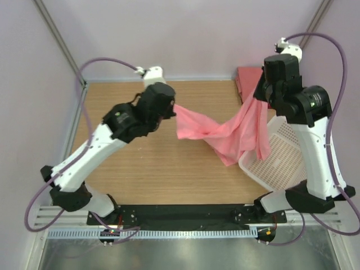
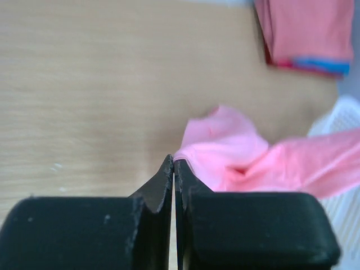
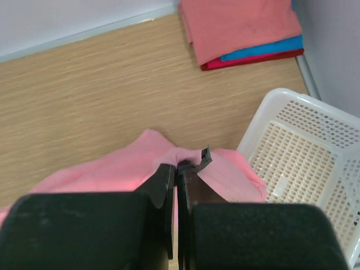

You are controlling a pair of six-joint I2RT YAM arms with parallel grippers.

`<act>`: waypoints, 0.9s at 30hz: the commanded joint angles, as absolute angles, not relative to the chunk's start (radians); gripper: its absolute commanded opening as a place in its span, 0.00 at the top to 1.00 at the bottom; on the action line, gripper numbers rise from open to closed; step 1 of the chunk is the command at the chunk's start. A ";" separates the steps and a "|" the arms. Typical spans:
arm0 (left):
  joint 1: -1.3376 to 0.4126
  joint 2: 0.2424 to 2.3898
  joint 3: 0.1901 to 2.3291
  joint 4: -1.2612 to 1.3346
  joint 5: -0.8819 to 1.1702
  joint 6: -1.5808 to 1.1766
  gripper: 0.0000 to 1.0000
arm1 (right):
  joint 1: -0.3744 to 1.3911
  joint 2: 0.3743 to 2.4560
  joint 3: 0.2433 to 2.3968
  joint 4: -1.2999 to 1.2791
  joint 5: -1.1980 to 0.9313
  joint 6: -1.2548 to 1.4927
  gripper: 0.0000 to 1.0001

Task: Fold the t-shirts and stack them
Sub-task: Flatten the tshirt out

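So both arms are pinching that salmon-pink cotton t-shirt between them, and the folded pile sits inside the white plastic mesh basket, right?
Not quite. The folded pile lies on the wooden table beyond the white plastic mesh basket; the right wrist view shows it. The rest holds.

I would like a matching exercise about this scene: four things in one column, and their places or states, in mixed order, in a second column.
Column one:
1 pink t-shirt
2 folded stack
3 basket
4 left gripper

Column two:
A far right corner of the table
B shut on the t-shirt
C stretched in the air
D white mesh, right edge of the table

Pairs: 1-C, 2-A, 3-D, 4-B
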State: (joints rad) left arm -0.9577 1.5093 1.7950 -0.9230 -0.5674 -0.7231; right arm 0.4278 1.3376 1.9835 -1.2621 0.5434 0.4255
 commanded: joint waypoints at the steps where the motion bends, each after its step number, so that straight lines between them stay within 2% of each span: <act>1: -0.902 1.418 1.964 -1.121 -0.966 -0.687 1.00 | 0.423 1.457 2.283 -1.236 0.505 0.436 0.99; 4: -0.827 1.341 2.052 -1.038 -1.050 -0.585 1.00 | 0.420 1.584 2.568 -1.304 0.480 0.445 0.99; 6: -0.805 1.274 2.063 -0.955 -1.083 -0.470 1.00 | 0.420 1.566 2.579 -1.287 0.428 0.460 0.99; 8: -0.804 1.230 2.063 -0.821 -1.117 -0.390 1.00 | 0.422 1.484 2.406 -1.149 0.365 0.469 0.99; 9: -0.804 1.203 2.072 -0.796 -1.124 -0.330 0.99 | 0.422 1.379 2.310 -1.067 0.268 0.474 0.99; 10: -0.804 1.194 2.101 -0.799 -1.132 -0.322 1.00 | 0.420 1.323 2.146 -0.934 0.226 0.494 0.99; 13: -0.802 1.167 2.213 -0.851 -1.143 -0.293 1.00 | 0.420 1.212 2.008 -0.818 0.042 0.499 0.99; 19: -0.805 1.069 2.215 -0.980 -1.108 -0.392 1.00 | 0.423 1.102 2.000 -0.856 0.012 0.532 0.99; 24: -0.805 1.046 2.203 -1.117 -0.988 -0.477 1.00 | 0.422 1.072 1.980 -0.876 -0.170 0.526 0.99; 27: -0.804 1.025 2.203 -1.132 -0.985 -0.460 1.00 | 0.423 1.065 1.983 -0.891 -0.256 0.480 0.99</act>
